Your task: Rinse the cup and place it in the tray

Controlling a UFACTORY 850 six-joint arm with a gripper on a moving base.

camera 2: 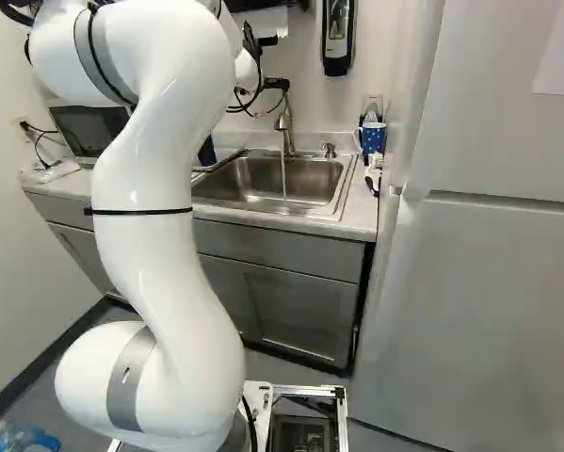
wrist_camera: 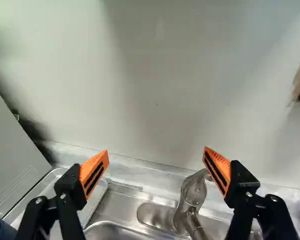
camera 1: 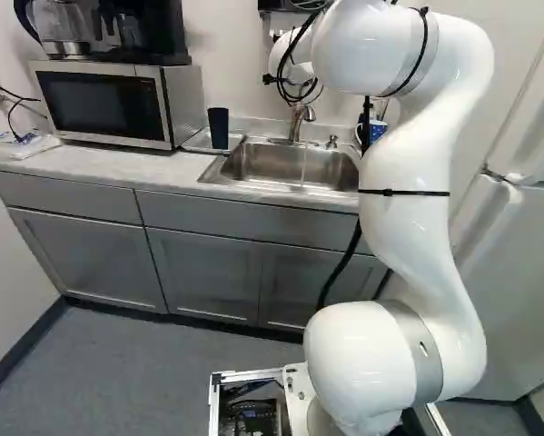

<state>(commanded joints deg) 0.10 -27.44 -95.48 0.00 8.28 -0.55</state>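
Jaws parted and empty, my gripper (wrist_camera: pixel 156 151) faced the running faucet (wrist_camera: pixel 192 195), likely to shut it off; the blue cup (camera 1: pixel 218 128), seemingly left to drain, stood near the tray's (camera 1: pixel 196 143) front edge.

Counter (camera 1: pixel 99 164) with microwave (camera 1: pixel 108 104), apparently tray (wrist_camera: pixel 93 201)

The big white arm (camera 1: pixel 408 218) runs off the top of both base views. In the left base view it hides one end of the sink (camera 1: pixel 294 165) and some of the spotty blue mug (camera 1: pixel 378 131). In the right base view it hides most of the dark blue cup (camera 1: pixel 219 127) and much of the microwave (camera 1: pixel 103 104). The wrist view's edge cuts off the cup, the tray (wrist_camera: pixel 92 204) and the tap (wrist_camera: pixel 194 192). I can't see inside the cup.
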